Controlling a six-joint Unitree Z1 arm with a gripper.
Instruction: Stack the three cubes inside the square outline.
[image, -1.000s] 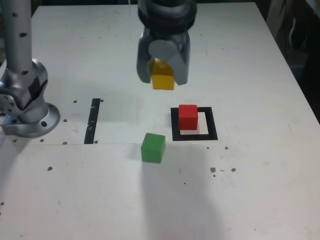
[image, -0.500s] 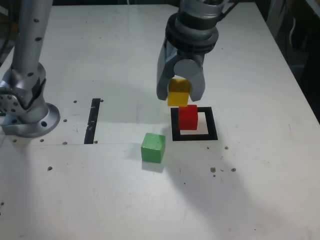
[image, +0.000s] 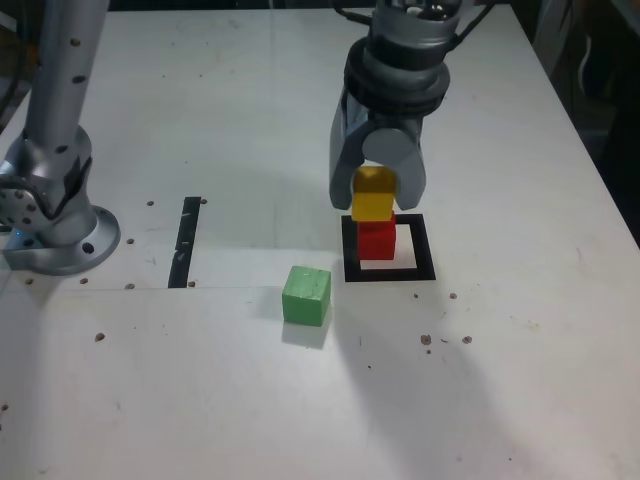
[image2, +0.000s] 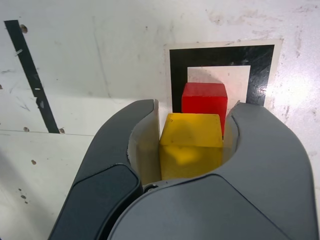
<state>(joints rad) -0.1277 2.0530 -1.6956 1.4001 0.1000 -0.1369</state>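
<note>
White worktop (image: 520, 330) carries a matte red cube (image: 377, 241) inside the flat black square outline (image: 425, 250); the grey jaws (image: 377, 190) clamp a matte yellow cube (image: 373, 194); a matte green cube (image: 306, 296) sits outside the outline.

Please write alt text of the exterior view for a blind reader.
A gripper holds a yellow cube above a red cube inside a black square outline. A green cube sits outside it, on the white table.
</note>
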